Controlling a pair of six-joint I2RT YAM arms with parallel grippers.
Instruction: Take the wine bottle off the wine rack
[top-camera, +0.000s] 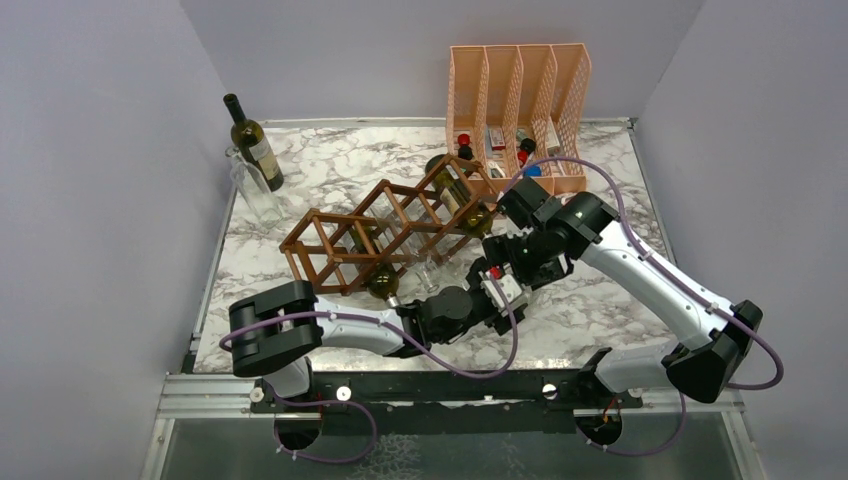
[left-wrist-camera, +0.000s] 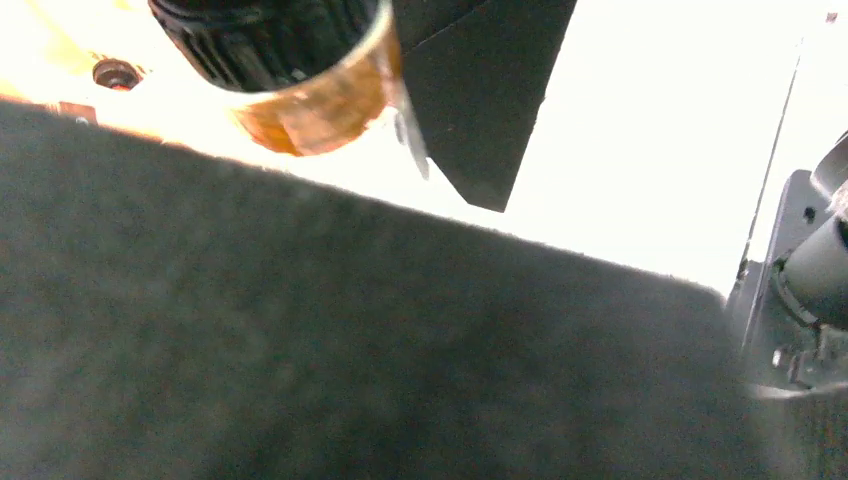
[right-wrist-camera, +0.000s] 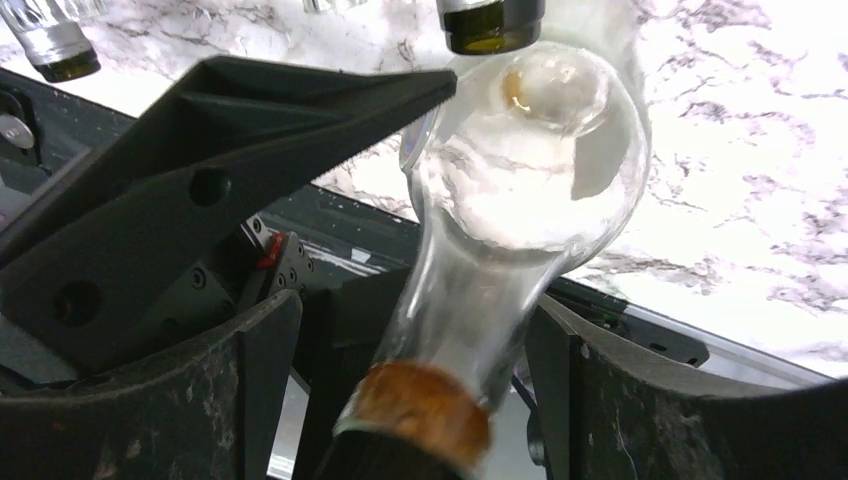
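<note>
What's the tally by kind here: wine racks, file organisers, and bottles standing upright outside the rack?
Wine rack: 1
Peach file organiser: 1
Upright bottles outside the rack: 3, a dark labelled bottle and a clear bottle, both back left, and another clear bottle under the right claw
Total: 5

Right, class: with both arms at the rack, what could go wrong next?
1. The clear bottle has its neck loose between the right claw's fingers; it may slip.
2. The left claw crowds the same spot; the claws could collide.
3. The rack holds other bottles; pulling could jostle them.
</note>
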